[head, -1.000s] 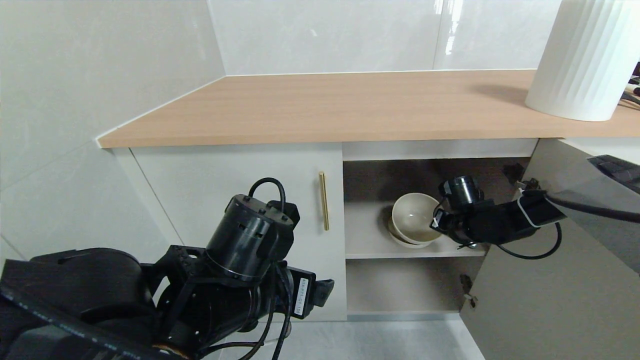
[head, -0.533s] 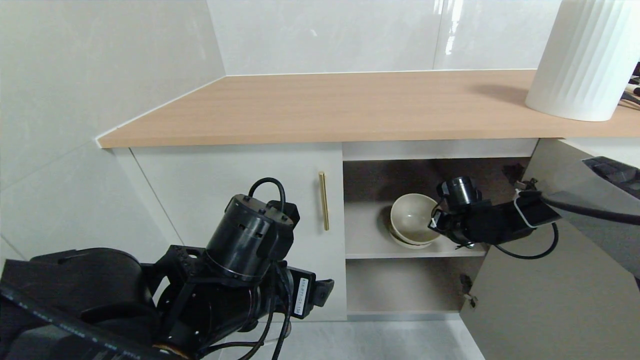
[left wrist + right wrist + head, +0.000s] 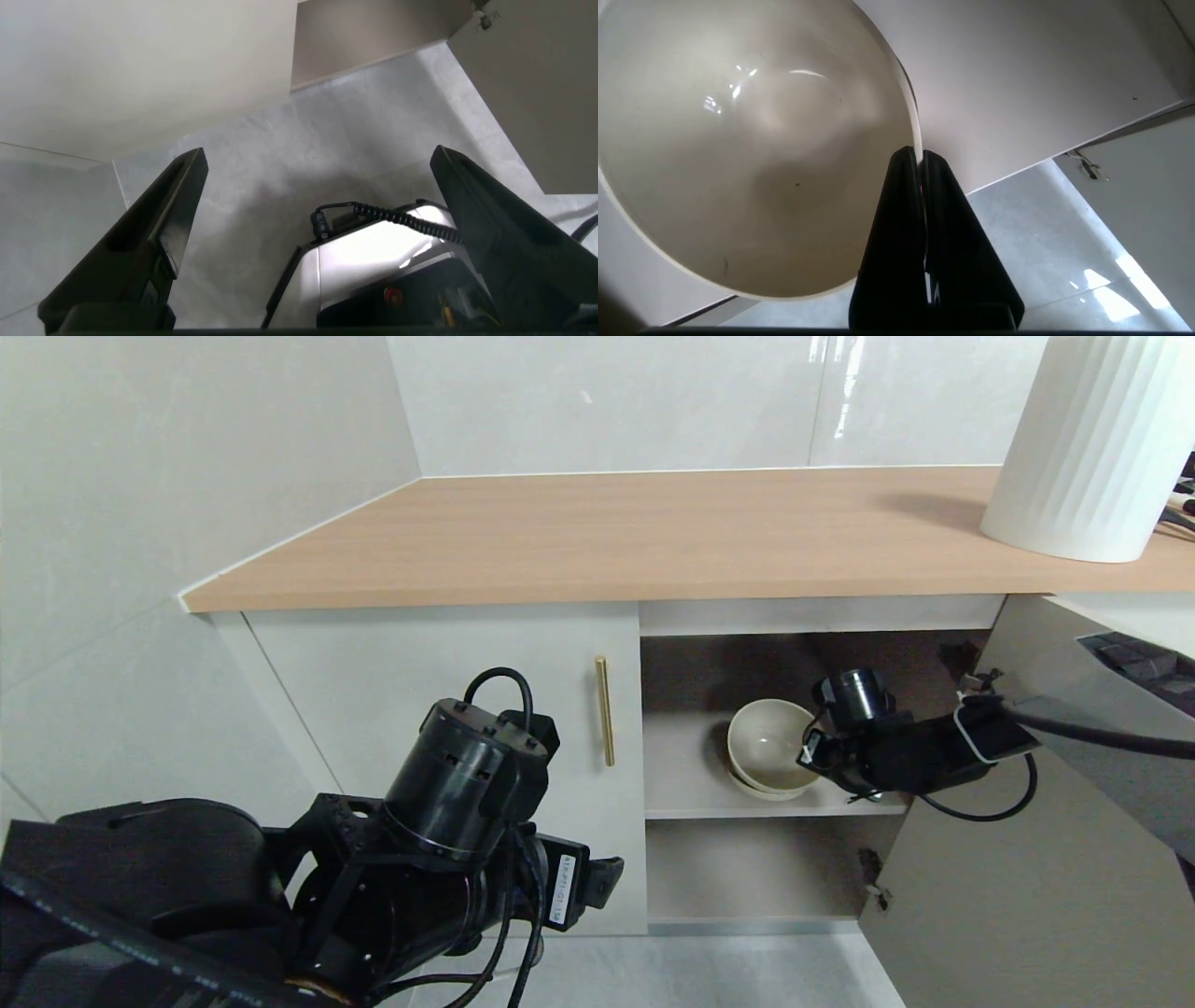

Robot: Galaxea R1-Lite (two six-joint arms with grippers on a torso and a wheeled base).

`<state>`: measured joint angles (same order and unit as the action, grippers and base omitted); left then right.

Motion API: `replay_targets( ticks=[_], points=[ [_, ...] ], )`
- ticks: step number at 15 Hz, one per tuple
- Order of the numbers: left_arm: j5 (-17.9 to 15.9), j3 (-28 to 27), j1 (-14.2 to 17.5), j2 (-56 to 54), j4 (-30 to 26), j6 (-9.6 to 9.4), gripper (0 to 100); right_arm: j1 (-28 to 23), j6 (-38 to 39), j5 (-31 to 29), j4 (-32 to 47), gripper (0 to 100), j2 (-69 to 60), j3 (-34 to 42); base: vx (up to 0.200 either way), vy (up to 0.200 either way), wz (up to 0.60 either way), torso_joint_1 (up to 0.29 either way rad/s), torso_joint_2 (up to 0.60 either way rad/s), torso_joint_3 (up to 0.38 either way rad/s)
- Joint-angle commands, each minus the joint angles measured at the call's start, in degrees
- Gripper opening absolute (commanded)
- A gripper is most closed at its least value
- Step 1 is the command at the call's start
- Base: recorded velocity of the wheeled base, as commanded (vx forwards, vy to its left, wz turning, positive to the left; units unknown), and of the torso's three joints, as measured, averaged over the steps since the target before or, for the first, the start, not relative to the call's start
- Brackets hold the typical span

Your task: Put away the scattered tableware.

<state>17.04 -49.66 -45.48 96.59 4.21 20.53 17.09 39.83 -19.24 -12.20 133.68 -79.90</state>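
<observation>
Lowered since a second ago: bowl (image 3: pixel 767 747), rim pinched in your right gripper (image 3: pixel 810 753), apparently nesting into a second bowl (image 3: pixel 758 791) near the front edge of the shelf (image 3: pixel 680 770). Left gripper (image 3: pixel 322 224): spread, empty. Remaining for you: release, withdraw, shut the cabinet door (image 3: pixel 1027 896).

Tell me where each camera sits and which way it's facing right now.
Head view: on the head, facing forward and down at the countertop and open cabinet; both arms show.
Left wrist view: on the left wrist, facing the floor; left gripper fingers open.
Right wrist view: on the right wrist, facing the bowl; right gripper fingers pinch its rim.
Shared: head and right wrist views both show that bowl and grip.
</observation>
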Motion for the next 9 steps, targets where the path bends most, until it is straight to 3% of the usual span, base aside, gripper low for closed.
replay_targets(
  ticks=[1,6,7,9],
  points=[
    [0.0,0.0,0.0,0.1,0.0,0.04,100,0.0,0.0,0.0,0.2,0,0.4,-0.3,0.0,0.0,0.0,0.0,0.0,0.0],
    [0.0,0.0,0.0,0.1,0.0,0.04,100,0.0,0.0,-0.1,0.2,0,0.4,-0.4,0.0,0.0,0.0,0.0,0.0,0.0],
    [0.0,0.0,0.0,0.1,0.0,0.04,100,0.0,0.0,-0.1,0.2,100,0.4,-0.4,0.0,0.0,0.0,0.0,0.0,0.0],
    [0.0,0.0,0.0,0.0,0.0,0.04,100,0.1,0.0,-0.1,0.2,100,0.4,-0.4,0.0,0.0,0.0,0.0,0.0,0.0]
  ],
)
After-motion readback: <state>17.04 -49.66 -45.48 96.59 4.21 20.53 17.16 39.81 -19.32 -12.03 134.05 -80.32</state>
